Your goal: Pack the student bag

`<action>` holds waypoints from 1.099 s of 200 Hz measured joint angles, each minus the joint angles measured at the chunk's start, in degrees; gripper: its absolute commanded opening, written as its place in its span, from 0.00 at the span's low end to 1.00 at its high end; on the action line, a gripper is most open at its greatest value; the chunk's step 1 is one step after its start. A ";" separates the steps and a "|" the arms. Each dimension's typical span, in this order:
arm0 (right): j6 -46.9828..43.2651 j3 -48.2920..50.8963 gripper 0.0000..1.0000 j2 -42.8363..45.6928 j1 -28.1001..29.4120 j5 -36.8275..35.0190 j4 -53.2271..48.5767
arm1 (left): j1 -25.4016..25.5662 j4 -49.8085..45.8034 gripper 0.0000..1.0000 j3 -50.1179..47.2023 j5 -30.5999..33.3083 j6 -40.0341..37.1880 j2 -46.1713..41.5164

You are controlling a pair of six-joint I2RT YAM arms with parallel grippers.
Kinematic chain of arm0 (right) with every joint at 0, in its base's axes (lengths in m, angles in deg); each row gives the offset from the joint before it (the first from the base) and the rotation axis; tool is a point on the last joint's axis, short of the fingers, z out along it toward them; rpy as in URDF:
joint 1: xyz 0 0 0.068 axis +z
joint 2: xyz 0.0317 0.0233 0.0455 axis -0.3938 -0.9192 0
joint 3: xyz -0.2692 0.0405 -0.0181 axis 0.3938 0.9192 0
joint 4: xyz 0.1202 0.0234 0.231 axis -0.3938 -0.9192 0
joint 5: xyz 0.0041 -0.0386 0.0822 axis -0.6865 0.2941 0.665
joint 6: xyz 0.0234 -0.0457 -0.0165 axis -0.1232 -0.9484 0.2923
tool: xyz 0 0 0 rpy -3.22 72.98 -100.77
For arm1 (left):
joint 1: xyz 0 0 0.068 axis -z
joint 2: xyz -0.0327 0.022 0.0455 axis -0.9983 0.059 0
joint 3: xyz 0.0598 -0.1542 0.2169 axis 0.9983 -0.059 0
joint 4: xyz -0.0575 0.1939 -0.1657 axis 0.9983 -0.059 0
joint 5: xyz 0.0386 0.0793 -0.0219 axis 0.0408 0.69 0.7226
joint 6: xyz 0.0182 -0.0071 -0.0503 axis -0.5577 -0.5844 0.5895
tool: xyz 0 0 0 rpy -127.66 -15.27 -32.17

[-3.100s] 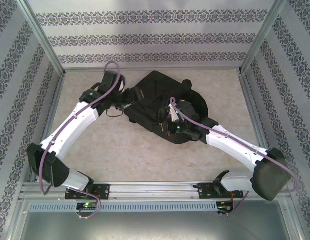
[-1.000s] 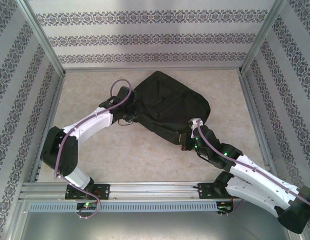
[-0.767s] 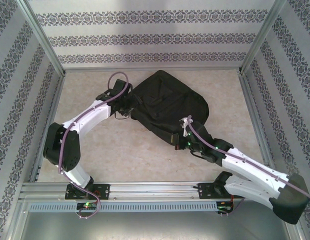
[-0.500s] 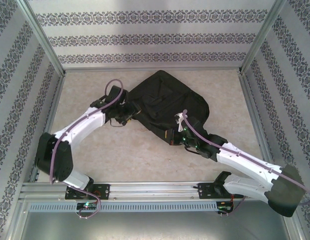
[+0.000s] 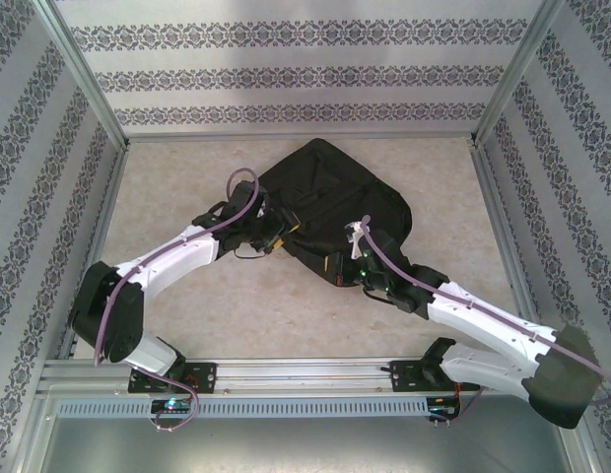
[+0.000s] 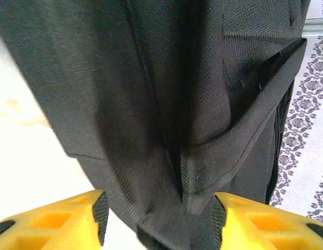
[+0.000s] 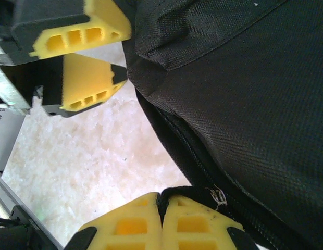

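Observation:
The student bag (image 5: 335, 192), a large black fabric backpack, is in the middle of the table with its near edge held up. My left gripper (image 5: 277, 230) is at its near left edge, open, with a fold and strap of the student bag (image 6: 151, 78) lying between its yellow fingers (image 6: 57, 219). My right gripper (image 5: 338, 268) is at the bag's near edge. In the right wrist view my right gripper (image 7: 161, 200) is shut on a thin black flap beside the zipper of the student bag (image 7: 245, 78). The left gripper (image 7: 124, 52) shows at the top left there.
The beige marbled tabletop (image 5: 237, 305) lies bare to the left of and in front of the bag. Patterned walls (image 5: 305, 74) and aluminium posts close in three sides. A metal rail (image 5: 305, 372) carries both arm bases at the near edge.
My left gripper has partly closed and shifted right onto the bag's left edge. My right gripper has stayed shut at the bag's near edge.

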 measured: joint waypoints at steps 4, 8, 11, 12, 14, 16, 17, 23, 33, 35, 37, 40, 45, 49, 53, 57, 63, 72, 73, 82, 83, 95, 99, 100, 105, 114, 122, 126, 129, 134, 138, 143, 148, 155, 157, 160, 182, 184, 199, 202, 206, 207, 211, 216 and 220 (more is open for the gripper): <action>0.02 0.17 0.00 0.20 0.00 -0.04 0.02 | 0.07 0.48 0.49 0.04 -0.20 0.28 0.61; 0.02 0.35 0.00 0.39 0.00 -0.13 0.02 | 0.15 1.05 0.47 0.07 -0.48 0.55 1.27; 0.07 0.48 0.00 0.57 0.00 -0.24 0.00 | 0.22 1.36 0.46 0.07 -0.72 0.72 1.77; 0.07 0.52 0.00 0.61 0.00 -0.26 -0.02 | 0.22 1.36 0.46 0.07 -0.72 0.72 1.77; 0.11 0.59 0.00 0.70 0.00 -0.26 -0.02 | 0.28 1.64 0.45 0.07 -0.79 0.85 2.25; 0.22 0.68 0.00 0.79 -0.02 -0.31 -0.02 | 0.33 1.77 0.44 0.07 -0.81 0.92 2.54; 0.24 0.72 0.00 0.83 -0.02 -0.33 -0.02 | 0.35 1.86 0.43 0.07 -0.85 1.09 2.78; 0.44 0.98 0.00 1.11 -0.02 -0.46 0.02 | 0.42 2.10 0.40 0.07 -1.01 1.31 3.50; 0.81 1.40 0.00 1.57 -0.02 -0.63 -0.02 | 0.48 2.32 0.34 0.07 -1.18 1.55 4.37; 0.87 1.46 0.00 1.66 -0.02 -0.63 -0.04 | 0.46 2.36 0.32 0.07 -1.18 1.70 4.52; 0.87 1.49 0.00 1.73 -0.02 -0.63 -0.09 | 0.46 2.36 0.31 0.09 -1.20 1.88 4.61; 0.94 1.55 0.00 1.86 -0.04 -0.66 -0.17 | 0.46 2.36 0.29 0.11 -1.20 1.64 4.70; 1.03 1.62 0.00 2.01 -0.04 -0.68 -0.22 | 0.46 2.32 0.24 0.17 -1.16 1.81 4.76; 1.05 1.68 0.00 2.19 -0.07 -0.70 -0.24 | 0.46 2.38 0.22 0.22 -1.14 1.88 4.76; 1.05 1.75 0.00 2.32 -0.07 -0.74 -0.28 | 0.46 2.32 0.20 0.39 -1.09 1.62 4.76; 1.05 1.79 0.00 2.47 -0.07 -0.85 -0.42 | 0.46 2.32 0.17 0.63 -0.98 1.81 4.76; 1.05 1.84 0.00 2.67 -0.07 -0.90 -0.66 | 0.46 2.29 0.15 0.94 -0.94 1.70 4.76; 1.03 1.84 0.00 2.95 -0.15 -1.07 -0.92 | 0.46 1.86 0.11 1.53 -0.76 1.42 4.76; 1.03 1.84 0.00 2.99 -0.15 -1.09 -0.94 | 0.46 1.81 0.10 1.57 -0.74 1.38 4.76; 0.96 1.84 0.00 3.37 -0.15 -1.46 -1.49 | 0.44 1.49 0.07 1.81 -0.59 1.20 4.76; 0.94 1.84 0.00 3.41 -0.15 -1.49 -1.60 | 0.42 1.42 0.07 1.86 -0.52 1.22 4.76; 0.76 1.84 0.00 4.00 -0.17 -1.97 -2.86 | 0.31 0.70 0.03 2.01 -0.31 0.66 4.76; 0.57 1.84 0.00 4.22 -0.17 -2.03 -3.41 | 0.22 0.48 0.03 2.08 -0.24 0.44 4.74; 0.55 1.84 0.00 4.24 -0.17 -2.08 -3.54 | 0.20 0.44 0.02 2.08 -0.26 0.44 4.74; 0.28 1.84 0.00 4.55 -0.26 -2.25 -4.22 | 0.04 0.11 0.01 2.14 -0.26 0.31 4.74; -0.26 1.84 0.00 5.09 -0.68 -2.56 -5.60 | -0.22 -0.42 0.00 2.29 -0.28 0.09 4.74; -0.59 1.81 0.00 5.55 -1.20 -2.69 -6.93 | -0.57 -0.92 0.00 2.45 -0.31 -0.35 4.68; -0.74 1.81 0.00 5.79 -1.49 -2.67 -7.56 | -0.81 -1.18 0.00 2.51 -0.33 -0.61 4.61; -0.85 1.81 0.00 5.95 -1.70 -2.71 -7.98 | -0.94 -1.38 0.00 2.56 -0.33 -0.83 4.55; -0.96 1.81 0.00 6.14 -2.10 -2.67 -8.59 | -1.20 -1.73 0.00 2.64 -0.33 -1.11 4.46; -1.20 1.81 0.00 6.36 -2.47 -2.64 -9.16 | -1.49 -1.99 0.00 2.75 -0.35 -1.40 4.39; -1.42 1.81 0.00 6.58 -2.89 -2.56 -9.77 | -1.62 -2.36 0.00 2.82 -0.33 -1.66 4.28; -1.68 1.79 0.00 6.75 -3.21 -2.51 -10.32 | -1.90 -2.75 0.00 2.95 -0.35 -1.97 4.20; -1.95 1.77 0.00 7.04 -3.63 -2.38 -11.13 | -2.16 -3.23 0.00 3.08 -0.35 -2.43 4.07; -2.08 1.77 0.00 7.13 -3.74 -2.36 -11.28 | -2.23 -3.39 0.00 3.10 -0.35 -2.58 4.00; -2.21 1.77 0.00 7.23 -3.93 -2.32 -11.65 | -2.32 -3.58 0.00 3.15 -0.35 -2.75 3.96; -3.34 1.31 0.00 7.69 -5.07 -1.86 -14.47 | -2.95 -4.98 0.00 3.50 -0.24 -4.22 3.72; -3.48 1.25 0.00 7.76 -5.20 -1.88 -14.71 | -2.97 -5.14 0.00 3.52 -0.20 -4.37 3.69; -3.96 0.70 0.00 8.15 -6.47 -1.38 -16.28 | -3.10 -6.36 0.00 4.07 0.26 -5.38 3.69; -4.00 0.61 0.00 8.24 -6.71 -1.22 -16.59 | -3.10 -6.64 0.00 4.20 0.35 -5.57 3.69; -4.20 0.48 0.00 8.31 -7.06 -1.09 -16.92 | -3.10 -6.99 0.00 4.42 0.48 -5.92 3.69; -4.22 0.42 0.00 8.33 -7.19 -0.96 -17.11 | -3.10 -7.06 0.00 4.46 0.50 -5.97 3.69; -4.37 0.24 0.00 8.33 -7.48 -0.70 -17.49 | -3.13 -7.37 0.00 4.66 0.55 -6.21 3.69; -4.66 -0.02 0.00 8.33 -7.89 -0.37 -17.97 | -3.21 -7.80 0.00 4.94 0.57 -6.67 3.69; -4.90 -0.22 0.00 8.33 -8.15 -0.17 -18.21 | -3.32 -8.17 0.00 5.14 0.55 -7.04 3.69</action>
